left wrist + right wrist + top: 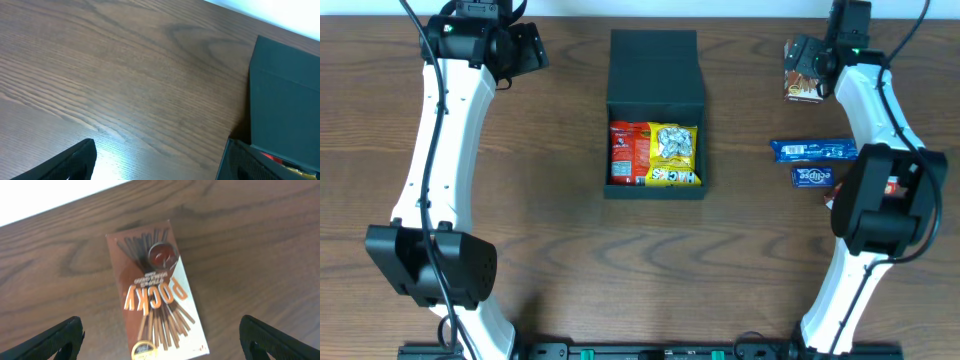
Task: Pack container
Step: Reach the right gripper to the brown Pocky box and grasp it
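Left tool [155, 167]: one, over bare wood near the worktop's [550, 200] far-left corner; fingers spread wide, nothing between them.
Container [655, 100]: one dark teal-grey box, mid-worktop toward the far edge, lid flap raised on its far side.
Packets inside: two, side by side in the near half; a red packet [625, 150] on the left touching a yellow packet [677, 155] on the right.
Loose snacks: four, all right of the container; one Pocky box [157, 295] near the far edge, one blue bar [810, 150] nearer, one Eclipse pack [812, 177] just beside the bar, and one red packet partly hidden under the right arm.
Right tool [161, 330]: one, above the Pocky box; fingers stand wide on either side, gripping nothing.
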`<state>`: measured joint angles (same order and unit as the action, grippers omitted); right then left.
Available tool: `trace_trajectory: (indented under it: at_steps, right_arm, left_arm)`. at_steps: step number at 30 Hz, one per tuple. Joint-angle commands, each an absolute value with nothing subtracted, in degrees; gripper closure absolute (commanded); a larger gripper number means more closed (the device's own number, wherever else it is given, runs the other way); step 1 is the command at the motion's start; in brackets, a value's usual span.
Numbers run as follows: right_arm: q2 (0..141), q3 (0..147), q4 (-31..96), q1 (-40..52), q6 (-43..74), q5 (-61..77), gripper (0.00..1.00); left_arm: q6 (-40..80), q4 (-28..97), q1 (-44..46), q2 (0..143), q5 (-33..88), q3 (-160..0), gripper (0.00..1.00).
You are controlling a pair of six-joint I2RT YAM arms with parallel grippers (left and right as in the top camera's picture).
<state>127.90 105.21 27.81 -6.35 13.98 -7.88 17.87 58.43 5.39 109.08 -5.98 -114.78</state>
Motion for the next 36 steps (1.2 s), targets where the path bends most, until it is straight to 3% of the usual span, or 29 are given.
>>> trace_trajectory:
  at_steps: [1,36]
  right_arm:
    - [130.5,105.3,27.3,-7.0,12.8,-9.0,0.01]
    - [137.4,105.3,24.4,-7.8,8.9,-3.8,0.01]
  left_arm:
    - [16.7,58.6,5.2,109.1,-6.0,-115.7,0.14]
    - [16.2,58.6,5.2,109.1,-6.0,-115.7,0.14]
